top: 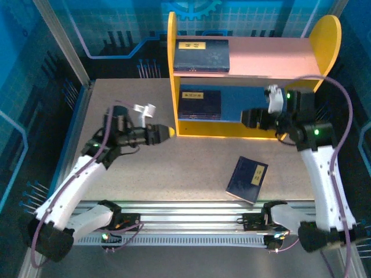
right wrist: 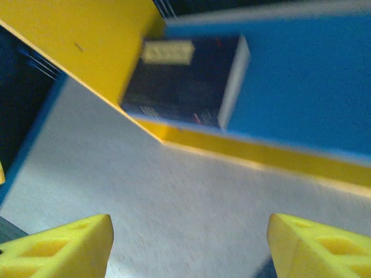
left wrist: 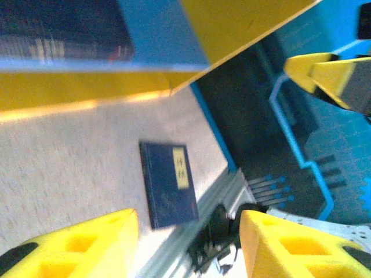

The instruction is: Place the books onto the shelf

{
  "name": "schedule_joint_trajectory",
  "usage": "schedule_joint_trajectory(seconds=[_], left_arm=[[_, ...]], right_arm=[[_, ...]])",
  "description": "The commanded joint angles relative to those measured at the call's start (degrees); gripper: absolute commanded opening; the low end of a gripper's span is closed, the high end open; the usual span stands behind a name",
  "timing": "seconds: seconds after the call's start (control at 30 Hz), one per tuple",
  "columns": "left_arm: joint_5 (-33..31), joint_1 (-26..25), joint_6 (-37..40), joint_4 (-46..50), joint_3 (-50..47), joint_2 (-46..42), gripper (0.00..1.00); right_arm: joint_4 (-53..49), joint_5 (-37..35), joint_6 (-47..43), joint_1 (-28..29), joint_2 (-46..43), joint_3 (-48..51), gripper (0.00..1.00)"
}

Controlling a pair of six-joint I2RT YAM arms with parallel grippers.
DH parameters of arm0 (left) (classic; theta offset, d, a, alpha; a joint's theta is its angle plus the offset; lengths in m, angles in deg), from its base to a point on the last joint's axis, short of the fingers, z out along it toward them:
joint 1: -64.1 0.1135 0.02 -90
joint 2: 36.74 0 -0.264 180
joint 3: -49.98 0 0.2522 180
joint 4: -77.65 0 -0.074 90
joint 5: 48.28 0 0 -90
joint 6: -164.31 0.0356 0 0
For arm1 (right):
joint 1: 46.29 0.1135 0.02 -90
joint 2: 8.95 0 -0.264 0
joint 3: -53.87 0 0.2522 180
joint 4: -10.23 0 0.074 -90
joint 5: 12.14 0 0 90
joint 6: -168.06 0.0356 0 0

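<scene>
One dark blue book [top: 247, 179] with a yellow label lies flat on the table near the front edge; the left wrist view shows this book [left wrist: 168, 185] beyond my fingers. The shelf [top: 174, 69] stands at the back. A second book [top: 202, 55] lies on its pink top board and a third [top: 200, 104] on its blue lower board, the latter also in the right wrist view [right wrist: 185, 81]. My left gripper [top: 167, 132] [left wrist: 188, 231] is open and empty by the shelf's left panel. My right gripper [top: 248, 117] [right wrist: 188, 237] hangs open and empty before the lower board.
Metal rails [top: 191, 223] run along the table's near edge, close to the lying book. Blue enclosure walls [top: 35, 87] stand on both sides. The lower board's right half [right wrist: 301, 81] is bare blue. The right gripper's yellow fingers [left wrist: 330, 72] appear at the upper right of the left wrist view.
</scene>
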Motion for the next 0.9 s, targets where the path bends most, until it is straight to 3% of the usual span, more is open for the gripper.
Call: schedule_joint_trajectory(seconds=[0.0, 0.13, 0.23, 0.53, 0.87], left_arm=[[-4.9, -6.2, -4.4, -3.3, -2.4, 4.8, 0.51], [-5.0, -9.4, -7.9, -3.6, -1.4, 15.9, 0.49], [-5.3, -12.3, -9.2, -5.3, -0.6, 22.5, 0.48], [-5.9, -20.8, -9.0, -6.8, 7.6, 35.6, 0.48], [-7.4, -23.4, -7.8, -1.9, 15.1, 41.8, 0.48]], right_arm=[[-4.9, -7.9, 8.8, 0.8, -7.7, 12.3, 0.72], [-5.8, -9.7, 19.2, 1.3, -17.3, 29.4, 0.7], [-8.6, -12.4, 23.0, 1.5, -21.2, 36.3, 0.7], [-9.9, -19.5, 27.6, 1.7, -21.7, 43.7, 0.71], [-5.4, -27.1, 31.8, 2.5, -17.7, 47.4, 0.7]])
